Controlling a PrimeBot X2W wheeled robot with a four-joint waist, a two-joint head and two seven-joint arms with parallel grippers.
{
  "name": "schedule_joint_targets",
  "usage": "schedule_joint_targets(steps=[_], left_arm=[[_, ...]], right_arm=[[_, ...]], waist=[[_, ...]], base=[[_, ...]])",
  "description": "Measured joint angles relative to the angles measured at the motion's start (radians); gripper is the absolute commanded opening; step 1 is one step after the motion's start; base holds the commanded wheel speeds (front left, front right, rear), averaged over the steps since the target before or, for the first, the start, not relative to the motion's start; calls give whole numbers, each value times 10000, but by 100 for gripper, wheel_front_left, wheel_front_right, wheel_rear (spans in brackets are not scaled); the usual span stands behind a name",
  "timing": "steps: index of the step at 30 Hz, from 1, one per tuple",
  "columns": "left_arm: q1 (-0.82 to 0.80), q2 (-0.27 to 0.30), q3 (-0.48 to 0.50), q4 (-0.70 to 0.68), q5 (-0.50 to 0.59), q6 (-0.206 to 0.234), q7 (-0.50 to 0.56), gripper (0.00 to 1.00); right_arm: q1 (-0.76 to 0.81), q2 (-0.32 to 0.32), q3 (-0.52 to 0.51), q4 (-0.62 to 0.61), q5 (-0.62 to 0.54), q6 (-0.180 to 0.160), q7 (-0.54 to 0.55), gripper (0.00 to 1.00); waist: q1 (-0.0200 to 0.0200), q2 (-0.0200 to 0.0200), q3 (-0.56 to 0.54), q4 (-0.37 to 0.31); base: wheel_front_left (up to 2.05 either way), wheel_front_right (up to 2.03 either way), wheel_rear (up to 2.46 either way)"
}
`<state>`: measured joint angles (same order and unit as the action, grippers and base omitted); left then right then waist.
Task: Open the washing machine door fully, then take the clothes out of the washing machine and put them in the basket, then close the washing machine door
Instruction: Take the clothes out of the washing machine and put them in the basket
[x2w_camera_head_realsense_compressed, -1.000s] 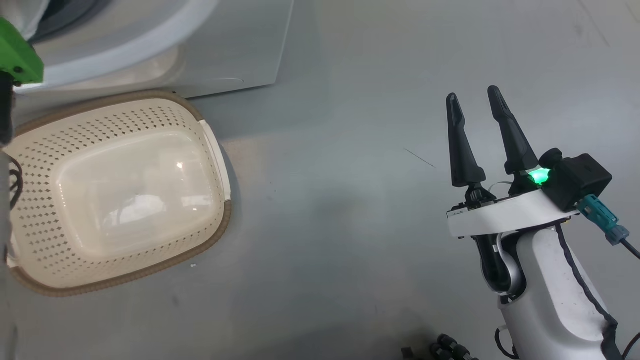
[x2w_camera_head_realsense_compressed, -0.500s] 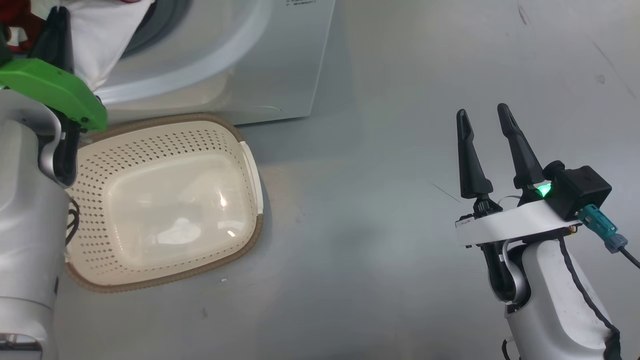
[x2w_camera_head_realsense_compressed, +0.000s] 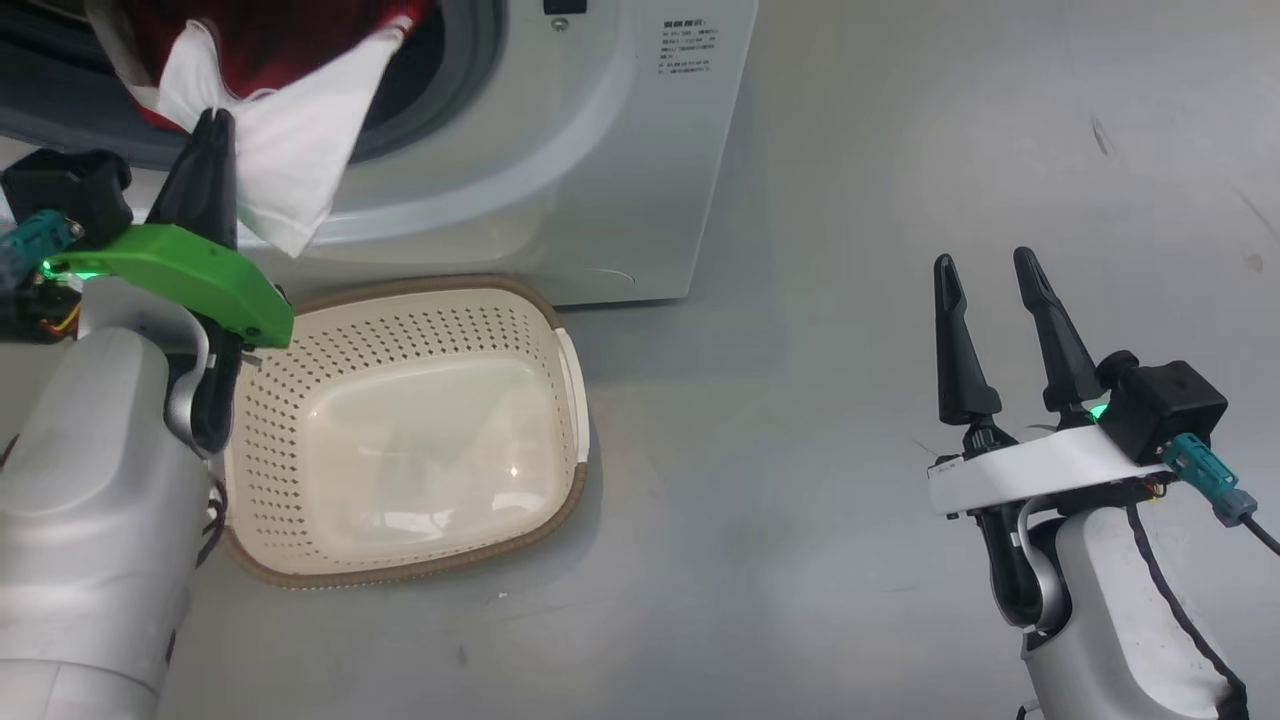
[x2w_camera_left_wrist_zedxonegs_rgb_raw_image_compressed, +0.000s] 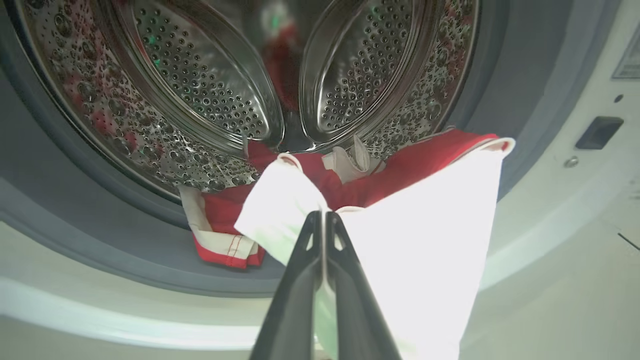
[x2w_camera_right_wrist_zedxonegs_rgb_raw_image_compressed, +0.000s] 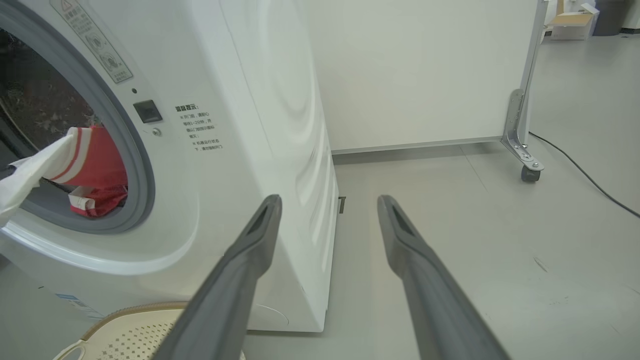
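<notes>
The washing machine (x2w_camera_head_realsense_compressed: 600, 150) stands at the top of the head view with its grey-ringed opening uncovered; its door is out of view. Red clothes (x2w_camera_left_wrist_zedxonegs_rgb_raw_image_compressed: 415, 165) with white trim lie at the front of the steel drum (x2w_camera_left_wrist_zedxonegs_rgb_raw_image_compressed: 200, 85) and hang over the ring. My left gripper (x2w_camera_head_realsense_compressed: 208, 122) is shut on a white piece (x2w_camera_head_realsense_compressed: 290, 150) pulled out past the opening; in the left wrist view the left gripper (x2w_camera_left_wrist_zedxonegs_rgb_raw_image_compressed: 322, 216) pinches the white piece (x2w_camera_left_wrist_zedxonegs_rgb_raw_image_compressed: 425, 240). The cream basket (x2w_camera_head_realsense_compressed: 400, 320) sits on the floor just below, with nothing in it. My right gripper (x2w_camera_head_realsense_compressed: 985, 262) hangs open over the floor, far right.
In the right wrist view the right gripper (x2w_camera_right_wrist_zedxonegs_rgb_raw_image_compressed: 327, 200) points past the machine's side (x2w_camera_right_wrist_zedxonegs_rgb_raw_image_compressed: 280, 125) toward a white partition (x2w_camera_right_wrist_zedxonegs_rgb_raw_image_compressed: 425, 70) on a caster (x2w_camera_right_wrist_zedxonegs_rgb_raw_image_compressed: 530, 173). A black cable (x2w_camera_right_wrist_zedxonegs_rgb_raw_image_compressed: 590, 181) runs over the grey floor (x2w_camera_right_wrist_zedxonegs_rgb_raw_image_compressed: 475, 240). The basket's rim (x2w_camera_right_wrist_zedxonegs_rgb_raw_image_compressed: 125, 312) shows low left.
The head camera has swung, so the whole picture slid right and down. The machine's opening and my left gripper with the white piece came further into view. The right gripper stays open.
</notes>
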<state>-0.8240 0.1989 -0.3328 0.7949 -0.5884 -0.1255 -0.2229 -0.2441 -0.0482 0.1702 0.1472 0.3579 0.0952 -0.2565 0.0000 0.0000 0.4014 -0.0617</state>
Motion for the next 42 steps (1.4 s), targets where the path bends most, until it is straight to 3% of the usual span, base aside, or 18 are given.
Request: schedule_joint_targets(steps=[20, 32, 42], left_arm=[[1586, 393, -146, -1950, -146, 0, -263, 0], [2081, 481, 1097, -4811, 44, 0, -293, 0], [2687, 485, 1480, -6125, 268, 0, -295, 0]], right_arm=[[723, 2, -159, 230, 6, 111, 0, 100], [913, 4, -167, 251, 15, 180, 0, 100], [956, 4, -123, 253, 15, 198, 0, 100]], waist=[[-1, -1, -1533, 807], [-1, 0, -1857, 909], [-1, 0, -1983, 875]], base=[[0, 0, 0], [0, 0, 0], [0, 0, 0]])
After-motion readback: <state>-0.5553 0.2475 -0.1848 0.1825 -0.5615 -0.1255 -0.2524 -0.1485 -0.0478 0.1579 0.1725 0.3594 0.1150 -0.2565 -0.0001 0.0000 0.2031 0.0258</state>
